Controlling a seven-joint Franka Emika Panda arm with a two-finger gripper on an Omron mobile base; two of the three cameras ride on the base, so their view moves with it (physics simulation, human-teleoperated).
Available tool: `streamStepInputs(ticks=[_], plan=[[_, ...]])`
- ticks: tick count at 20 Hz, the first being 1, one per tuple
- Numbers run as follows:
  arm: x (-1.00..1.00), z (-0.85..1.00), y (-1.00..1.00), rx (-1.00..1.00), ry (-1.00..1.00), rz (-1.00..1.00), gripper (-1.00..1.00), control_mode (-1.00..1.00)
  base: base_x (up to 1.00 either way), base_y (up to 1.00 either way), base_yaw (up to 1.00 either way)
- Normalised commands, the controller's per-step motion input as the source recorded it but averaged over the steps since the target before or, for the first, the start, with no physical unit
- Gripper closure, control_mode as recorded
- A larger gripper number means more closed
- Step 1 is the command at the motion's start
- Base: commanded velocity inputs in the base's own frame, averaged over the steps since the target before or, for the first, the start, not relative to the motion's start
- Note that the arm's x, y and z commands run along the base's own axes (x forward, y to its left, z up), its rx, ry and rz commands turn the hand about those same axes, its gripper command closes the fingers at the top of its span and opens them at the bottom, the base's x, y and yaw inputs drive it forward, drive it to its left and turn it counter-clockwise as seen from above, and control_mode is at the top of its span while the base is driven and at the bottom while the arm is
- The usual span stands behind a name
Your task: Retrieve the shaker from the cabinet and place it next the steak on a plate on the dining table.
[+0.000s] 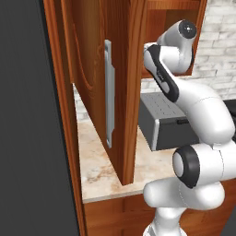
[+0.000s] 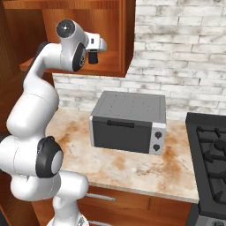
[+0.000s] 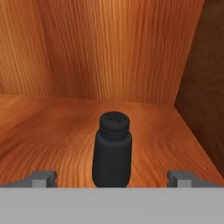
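Right, your end effector (image 3: 112,178) is wide open straddling the shaker (image 3: 112,151) on the cabinet (image 3: 109,52) shelf; grasp and delivery remain

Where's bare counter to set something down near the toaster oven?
Bare marble counter lies in front of the toaster oven, and left of it toward the open cabinet door. It narrows on the right, by the stove.
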Motion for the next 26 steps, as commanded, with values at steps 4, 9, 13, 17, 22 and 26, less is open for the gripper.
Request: streamStepInputs(ticks=[4, 9, 13, 17, 22, 26], plan=[[0.07, -0.13, 0.00, 0.00, 0.00, 0.00, -1.00, -1.00, 0.00, 0.00, 0.00], [0.10, -0.12, 0.00, 0.00, 0.00, 0.00, -1.00, -1.00, 0.00, 0.00, 0.00], [0.19, -0.08, 0.00, 0.00, 0.00, 0.00, -1.00, -1.00, 0.00, 0.00, 0.00], [0.29, -0.11, 0.00, 0.00, 0.00, 0.00, -1.00, -1.00, 0.00, 0.00, 0.00], [0.27, -0.03, 0.00, 0.00, 0.00, 0.00, -1.00, -1.00, 0.00, 0.00, 0.00], [0.26, -0.01, 0.00, 0.00, 0.00, 0.00, -1.00, -1.00, 0.00, 0.00, 0.00]])
